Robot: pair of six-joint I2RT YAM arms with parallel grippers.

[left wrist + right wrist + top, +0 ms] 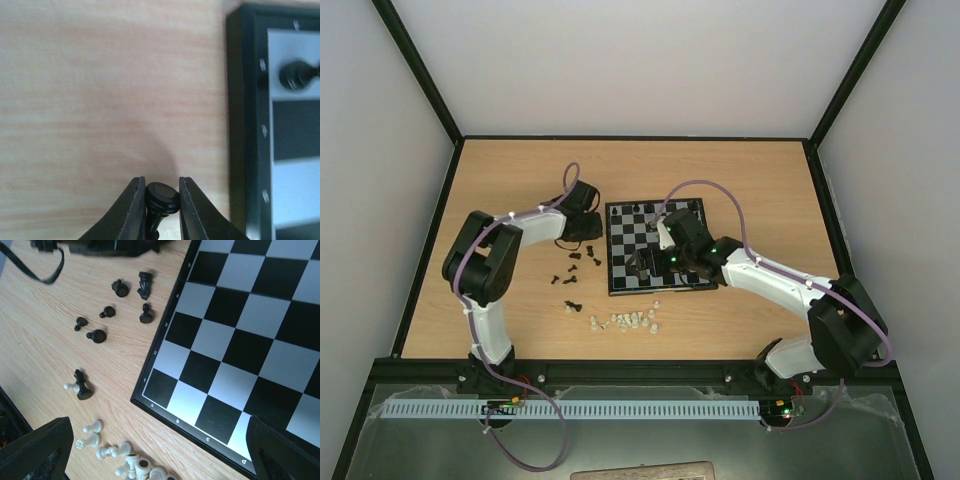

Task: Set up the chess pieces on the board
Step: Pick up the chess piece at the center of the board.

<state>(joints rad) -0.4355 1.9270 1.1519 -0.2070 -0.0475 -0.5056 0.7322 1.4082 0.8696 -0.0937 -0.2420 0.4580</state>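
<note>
The board (pixel 620 285) lies mid-table with a few black chess pieces (pixel 641 209) standing on its far squares. Several more black chess pieces (pixel 106 312) are scattered on the wood left of the board (pixel 165 325). My left gripper (pixel 161 196) is low over the wood just left of the board's rim (pixel 245 125), shut on a black chess piece (pixel 164 197) by its round base. My right gripper (pixel 160 455) hovers open over the board's near-left corner, nothing between its fingers (pixel 35 450).
A cluster of whitish chessmen (pixel 625 322) lies on the wood in front of the board, also in the right wrist view as whitish chessmen (pixel 130 462). One black piece (pixel 82 387) lies beside a white one. A black piece (pixel 296 75) stands on a pale edge square.
</note>
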